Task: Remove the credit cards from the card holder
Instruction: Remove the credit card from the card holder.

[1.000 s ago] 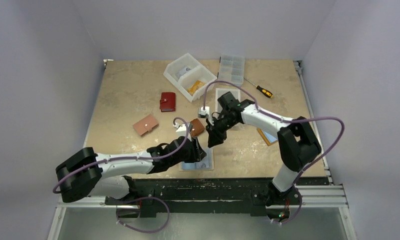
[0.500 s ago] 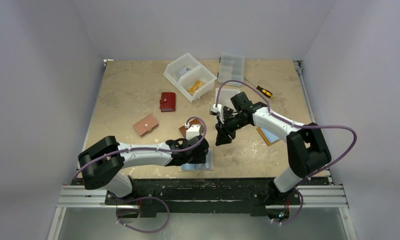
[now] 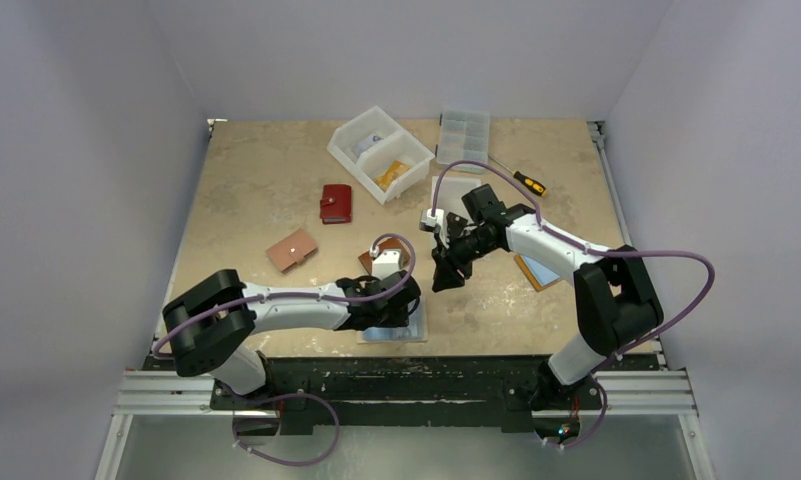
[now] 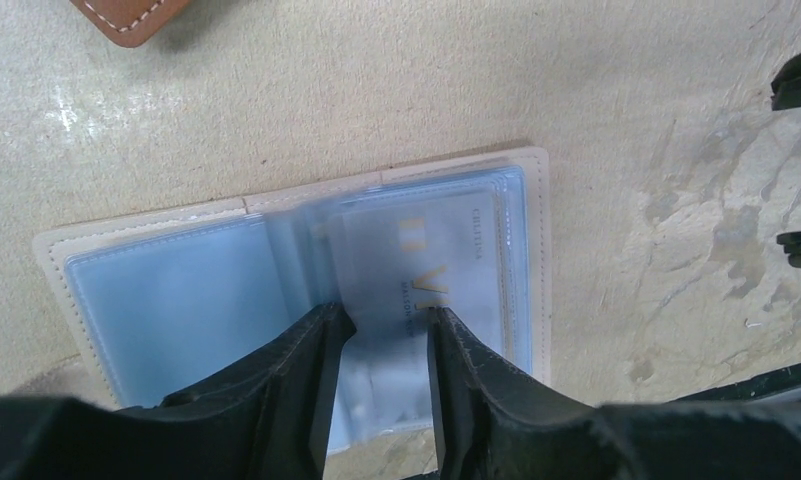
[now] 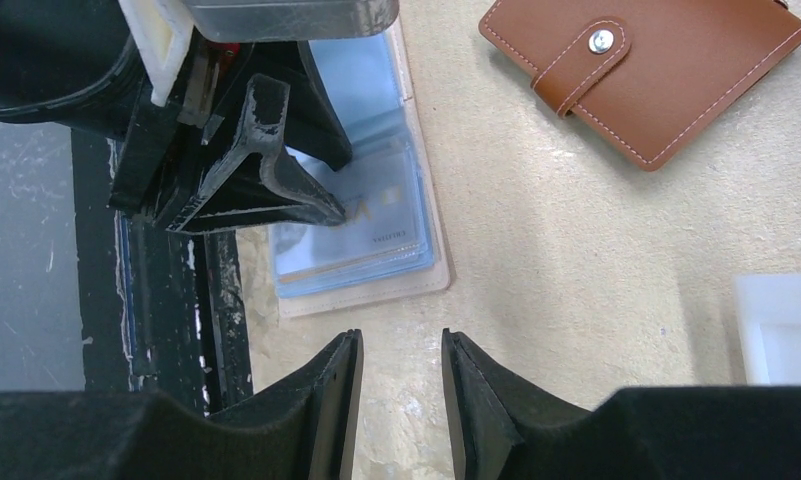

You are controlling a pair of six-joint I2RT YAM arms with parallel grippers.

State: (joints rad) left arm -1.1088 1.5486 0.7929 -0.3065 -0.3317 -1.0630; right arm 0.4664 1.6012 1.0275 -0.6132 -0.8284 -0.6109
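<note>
card removal: left tips on the sleeves, right poised beside the holder

table (image 3: 246, 180) carries the open card holder (image 4: 176, 280) at its near edge, cream cover spread flat with the clear sleeves facing up. a brown snap wallet (image 5: 656, 70) lies closed just beyond the holder, apart from it. the left gripper (image 4: 386, 320) is down on the holder, jaws partly open, tips resting on the sleeves near the spine, with nothing pinched between them. the right gripper (image 5: 398, 345) hovers over bare table to the right of the holder, jaws about as wide, empty. the credit cards (image 4: 446, 260) sit inside the sleeves of the holder's half away from the spine, the top one pale with gold lettering.

the step in hand looks like pinning the holder so a card can slide out. for that the left tips should press on the cover or the spine, not on the card itself, or they will trap it. the right should come in low at the sleeve mouth, close on the card's edge alone and pull along the sleeve, not upward, lest the whole holder lift.
</note>
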